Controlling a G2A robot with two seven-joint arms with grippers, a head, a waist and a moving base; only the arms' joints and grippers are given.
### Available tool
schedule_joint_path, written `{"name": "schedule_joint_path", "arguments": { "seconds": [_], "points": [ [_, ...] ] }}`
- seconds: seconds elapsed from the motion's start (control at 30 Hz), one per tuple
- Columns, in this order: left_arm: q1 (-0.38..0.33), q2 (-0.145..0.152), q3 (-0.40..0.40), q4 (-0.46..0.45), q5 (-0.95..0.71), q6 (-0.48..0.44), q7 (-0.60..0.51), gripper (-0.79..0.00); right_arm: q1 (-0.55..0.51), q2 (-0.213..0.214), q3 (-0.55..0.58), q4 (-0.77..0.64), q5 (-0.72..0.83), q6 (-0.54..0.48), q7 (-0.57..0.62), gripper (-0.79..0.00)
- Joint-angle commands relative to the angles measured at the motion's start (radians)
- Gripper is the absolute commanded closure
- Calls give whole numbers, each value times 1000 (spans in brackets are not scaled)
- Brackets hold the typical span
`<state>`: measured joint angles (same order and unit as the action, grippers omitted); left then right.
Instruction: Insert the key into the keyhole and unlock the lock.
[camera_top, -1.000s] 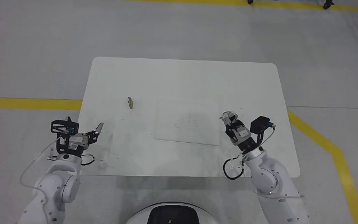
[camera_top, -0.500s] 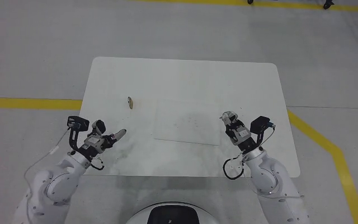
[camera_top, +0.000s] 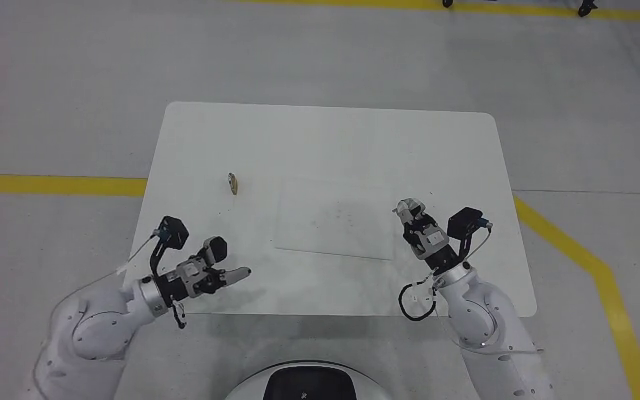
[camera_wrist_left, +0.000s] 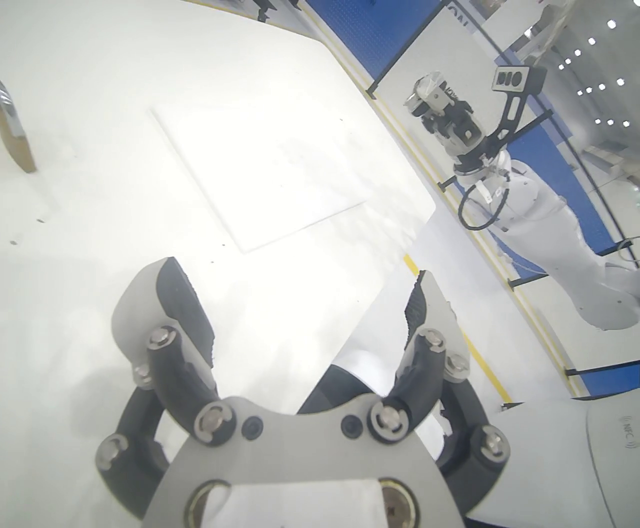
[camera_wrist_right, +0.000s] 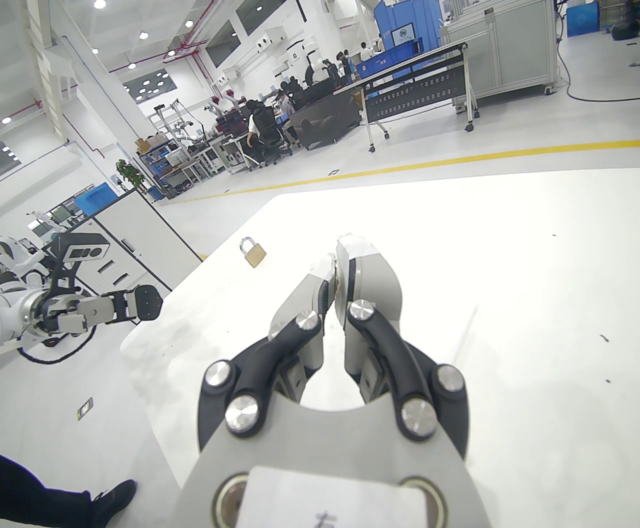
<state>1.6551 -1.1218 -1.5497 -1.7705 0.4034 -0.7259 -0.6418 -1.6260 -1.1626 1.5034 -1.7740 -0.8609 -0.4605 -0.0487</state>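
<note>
Padlock (camera_top: 232, 183) lying near left edge of surface (camera_top: 400, 150), well apart from both jaws. Left jaws wide open, empty, over near edge, left part. Right jaws pinched shut near right edge; contents unclear.

Lock (camera_top: 232, 183) on table (camera_top: 400, 150), left side

Grey floor (camera_top: 560, 80) with yellow tape lines (camera_top: 60, 185) surrounds the white tabletop (camera_top: 330, 130). Beyond stand a long workbench (camera_wrist_right: 415, 75), a white cabinet (camera_wrist_right: 150, 235), perhaps a potted plant (camera_wrist_right: 129, 172), and bright ceiling lights (camera_wrist_right: 144, 36).
</note>
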Motion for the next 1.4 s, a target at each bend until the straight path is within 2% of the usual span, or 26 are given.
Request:
{"name": "schedule_joint_path", "arguments": {
  "seconds": [0.0,0.13,0.2,0.23,0.33,0.4,0.47,0.57,0.63,0.73,0.83,1.03,1.13,1.37],
  "points": [
    [-23,2,41,37,-219,-5,-68,-785,0,0,-4,-2,2,-1,2,0],
    [-140,11,119,154,-773,82,-344,-785,54,-11,-122,-20,28,-17,94,0],
    [-213,16,131,221,-862,62,-483,-785,91,-16,-164,-6,84,-33,139,0],
    [-239,16,142,250,-851,44,-497,-785,109,-17,-177,-2,110,-47,164,0],
    [-292,14,211,253,-754,7,-459,-785,151,-17,-205,8,203,-121,245,0],
    [-307,14,252,249,-667,-46,-407,-785,170,-16,-214,16,238,-151,281,0],
    [-315,14,293,246,-652,-77,-375,-785,183,-16,-223,23,268,-167,300,0],
    [-329,16,337,279,-790,-65,-387,-770,200,-17,-240,39,344,-178,325,0],
    [-355,16,348,331,-922,-20,-432,-693,214,-17,-252,51,399,-184,362,0],
    [-399,12,366,389,-1035,21,-473,-696,242,-17,-270,80,454,-192,414,0],
    [-430,7,396,401,-1030,13,-465,-680,269,-19,-287,109,485,-192,442,0],
    [-478,-3,446,412,-1037,-3,-449,-711,299,-21,-310,138,524,-184,462,0],
    [-501,-9,468,433,-1010,-25,-427,-674,310,-23,-320,146,541,-175,468,0],
    [-534,-20,501,470,-950,-80,-372,-480,337,-27,-345,191,608,-197,484,0]
  ]
}}
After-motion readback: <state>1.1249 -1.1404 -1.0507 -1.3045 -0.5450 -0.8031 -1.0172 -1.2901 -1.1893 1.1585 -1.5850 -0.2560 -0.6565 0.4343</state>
